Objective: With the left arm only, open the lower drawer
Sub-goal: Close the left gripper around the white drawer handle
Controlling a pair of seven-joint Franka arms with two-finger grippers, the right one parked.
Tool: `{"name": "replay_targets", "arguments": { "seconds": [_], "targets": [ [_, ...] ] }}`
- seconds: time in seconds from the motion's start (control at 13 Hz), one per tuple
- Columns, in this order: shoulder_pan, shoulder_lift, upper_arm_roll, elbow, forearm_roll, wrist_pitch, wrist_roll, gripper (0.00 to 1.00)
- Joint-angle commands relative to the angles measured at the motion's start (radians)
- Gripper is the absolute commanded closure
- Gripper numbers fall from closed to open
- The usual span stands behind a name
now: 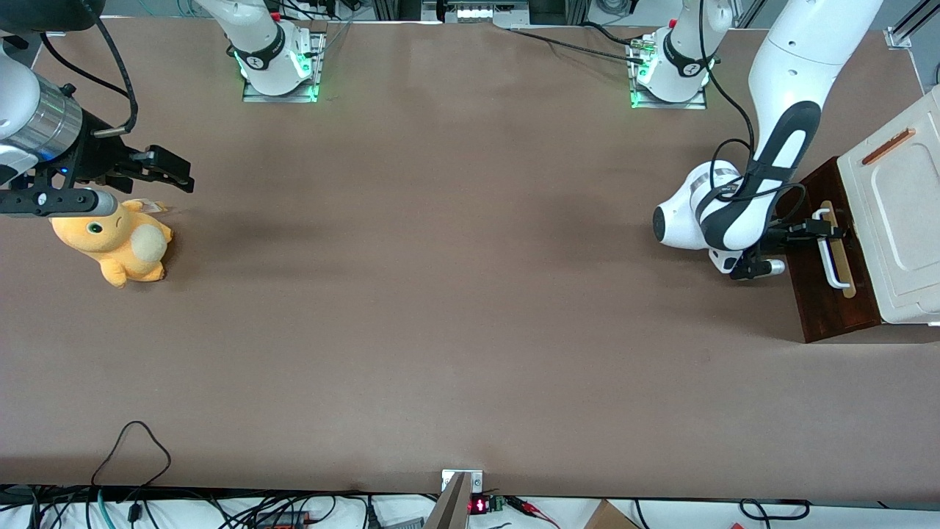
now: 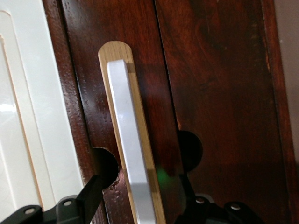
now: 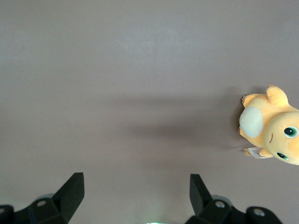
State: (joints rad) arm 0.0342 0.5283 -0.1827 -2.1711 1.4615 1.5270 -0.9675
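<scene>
The lower drawer [image 1: 833, 294] sits at the working arm's end of the table [image 1: 440, 294], its dark brown front facing sideways toward the middle of the table, beside the cream-white cabinet top [image 1: 899, 220]. A white bar handle [image 1: 828, 253] runs along a tan wooden strip [image 1: 843, 268] on that front. No pale inside shows, so the drawer appears shut.

The left arm [image 1: 778, 132] bends down from its base and ends in the tool [image 1: 822, 229], which is at the handle's end farther from the front camera. In the wrist view the tool [image 2: 140, 196] is spread wide, one black finger [image 2: 91, 193] on each side of the handle [image 2: 131, 154] and the strip [image 2: 117, 51], with a gap left between each finger and the bar. The fingertips are near the dark wood [image 2: 219, 93]; whether they touch it cannot be told.

Toward the parked arm's end of the table lies an orange plush toy [image 1: 117, 242].
</scene>
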Motion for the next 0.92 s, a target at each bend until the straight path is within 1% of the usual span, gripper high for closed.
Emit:
{"name": "replay_targets", "arguments": {
  "seconds": [0.0, 0.08, 0.23, 0.31, 0.62, 0.85],
  "targets": [
    [-0.013, 0.024, 0.014, 0.033, 0.026, -0.015, -0.003, 0.34],
    [-0.013, 0.024, 0.014, 0.033, 0.026, -0.015, -0.004, 0.39],
    [-0.014, 0.027, 0.014, 0.034, 0.026, -0.015, -0.004, 0.46],
    [-0.017, 0.035, 0.014, 0.037, 0.026, -0.015, -0.004, 0.46],
    [-0.017, 0.042, 0.014, 0.045, 0.026, -0.013, -0.004, 0.52],
    [-0.017, 0.042, 0.014, 0.045, 0.026, -0.011, -0.004, 0.53]
  ]
}}
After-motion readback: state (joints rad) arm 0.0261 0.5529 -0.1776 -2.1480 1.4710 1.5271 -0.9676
